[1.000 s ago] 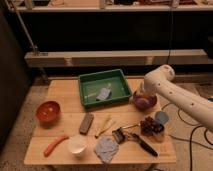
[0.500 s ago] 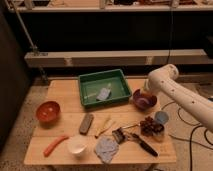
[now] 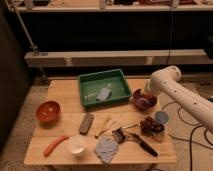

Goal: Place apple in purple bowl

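Note:
The purple bowl [image 3: 144, 100] stands near the table's right edge, just right of the green tray. My white arm [image 3: 172, 87] reaches in from the lower right and ends over the bowl's far right rim. The gripper [image 3: 150, 91] hangs at that end, just above the bowl's rear edge. The apple does not show as a separate thing; it is hidden at the gripper or inside the bowl, and I cannot tell which.
A green tray [image 3: 85, 95] holding a small pale object sits at the table's back middle. A red bowl [image 3: 48, 111] is at the left. Along the front lie an orange stick [image 3: 55, 145], white cup [image 3: 76, 145], grey cloth [image 3: 106, 148] and brush [image 3: 137, 142]; a blue cup [image 3: 161, 117] is at the right edge.
The arm's end has drifted a little to the right, so more of the purple bowl's inside shows. Nothing else on the table has moved.

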Controlling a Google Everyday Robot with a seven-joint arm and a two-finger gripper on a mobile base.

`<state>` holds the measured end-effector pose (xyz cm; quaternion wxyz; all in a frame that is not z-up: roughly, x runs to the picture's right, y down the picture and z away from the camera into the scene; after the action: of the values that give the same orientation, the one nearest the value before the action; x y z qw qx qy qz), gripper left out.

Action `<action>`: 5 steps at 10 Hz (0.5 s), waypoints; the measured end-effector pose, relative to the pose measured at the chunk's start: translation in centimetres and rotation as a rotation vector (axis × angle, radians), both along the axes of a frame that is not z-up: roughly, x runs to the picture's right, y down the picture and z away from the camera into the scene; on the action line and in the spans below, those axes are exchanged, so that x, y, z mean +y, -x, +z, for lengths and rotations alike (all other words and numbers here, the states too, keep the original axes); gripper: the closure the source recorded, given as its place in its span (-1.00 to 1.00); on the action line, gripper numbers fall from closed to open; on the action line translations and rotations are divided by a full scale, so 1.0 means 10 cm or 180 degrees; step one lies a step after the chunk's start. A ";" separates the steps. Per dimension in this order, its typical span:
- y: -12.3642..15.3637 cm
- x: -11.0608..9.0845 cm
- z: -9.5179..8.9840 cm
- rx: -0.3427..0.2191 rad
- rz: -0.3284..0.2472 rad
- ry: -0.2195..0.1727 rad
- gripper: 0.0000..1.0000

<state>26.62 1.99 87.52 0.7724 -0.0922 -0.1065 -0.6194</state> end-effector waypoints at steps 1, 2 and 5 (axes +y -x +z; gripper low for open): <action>0.02 0.00 0.01 -0.0021 -0.0003 0.0000 0.08; 0.03 0.00 0.01 -0.0029 -0.0007 -0.0001 -0.09; 0.08 0.02 0.04 -0.0055 -0.0035 0.0016 -0.59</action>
<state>25.83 2.18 87.96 0.7678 -0.0893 -0.1143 -0.6241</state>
